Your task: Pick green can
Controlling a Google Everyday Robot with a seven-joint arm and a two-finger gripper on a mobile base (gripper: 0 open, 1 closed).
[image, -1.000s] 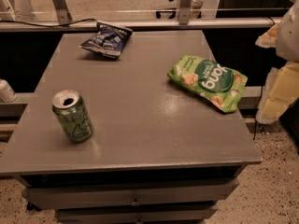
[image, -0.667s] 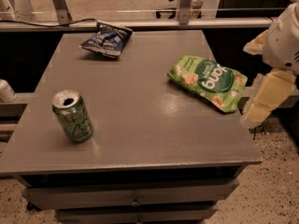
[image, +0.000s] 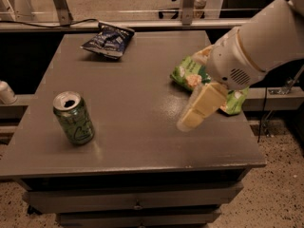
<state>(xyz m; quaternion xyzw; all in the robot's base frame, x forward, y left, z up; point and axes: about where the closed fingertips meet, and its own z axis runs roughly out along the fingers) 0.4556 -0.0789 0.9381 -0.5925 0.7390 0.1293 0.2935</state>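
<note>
Camera view looks down on a grey worktop (image: pixel 137 103) with drawers (image: pixel 137 198) beneath it. The green can (image: pixel 73 118) stands upright near the front left corner. Its silver top faces up with the tab hole dark and open. Dark squiggly markings run over its green side, but none of them reads as a word.

A dark blue snack bag (image: pixel 108 39) lies flat at the far edge, left of centre. Its pale print is too small to read. A flat green snack bag (image: pixel 189 74) lies on the right side, and the robot's white arm (image: pixel 256 42) covers most of it, lettering included.

The pincer (image: pixel 192 115) hangs from that arm, pale cream and angled down to the left. It hovers above the worktop's right half, just in front of the green bag and well apart from the can. It grips nothing that can be seen, and it is fully open.
</note>
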